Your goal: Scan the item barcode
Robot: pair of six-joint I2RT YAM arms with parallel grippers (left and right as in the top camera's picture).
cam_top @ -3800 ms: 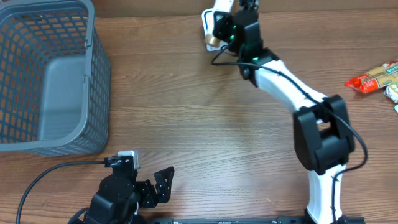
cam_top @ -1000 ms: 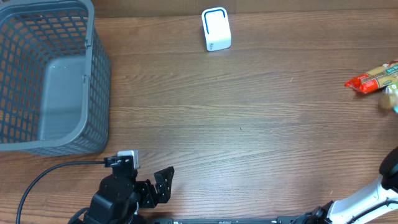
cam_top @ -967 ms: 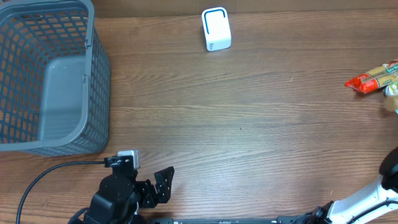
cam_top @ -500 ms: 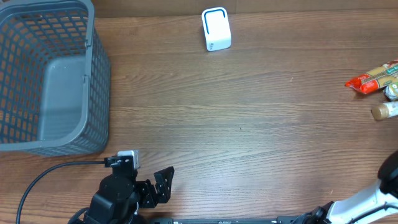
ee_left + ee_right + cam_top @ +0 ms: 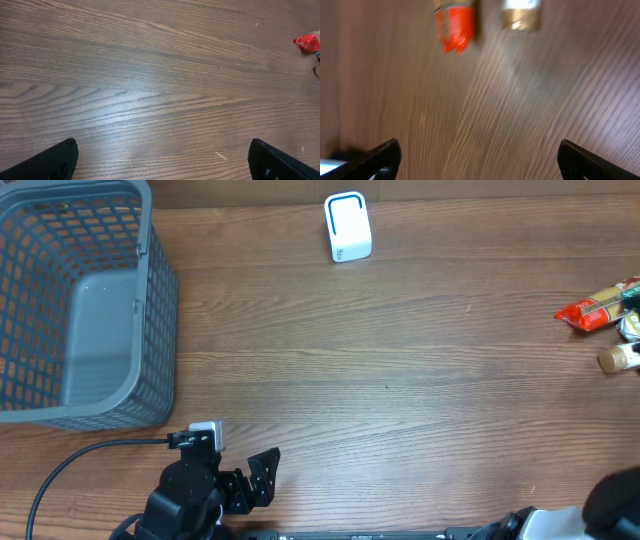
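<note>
Wide open on left jaws and right jaws, gripping nothing. Far right edge: small brown bottle point(image 5: 617, 359) beside red packet point(image 5: 592, 310).

overhead straight down on table point(image 5: 400, 380); wrist views low, all share red packet point(image 5: 590, 312).

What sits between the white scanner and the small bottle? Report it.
Nothing: the overhead view shows bare wooden table from the white scanner to the small bottle; the red packet lies beside the bottle.
</note>
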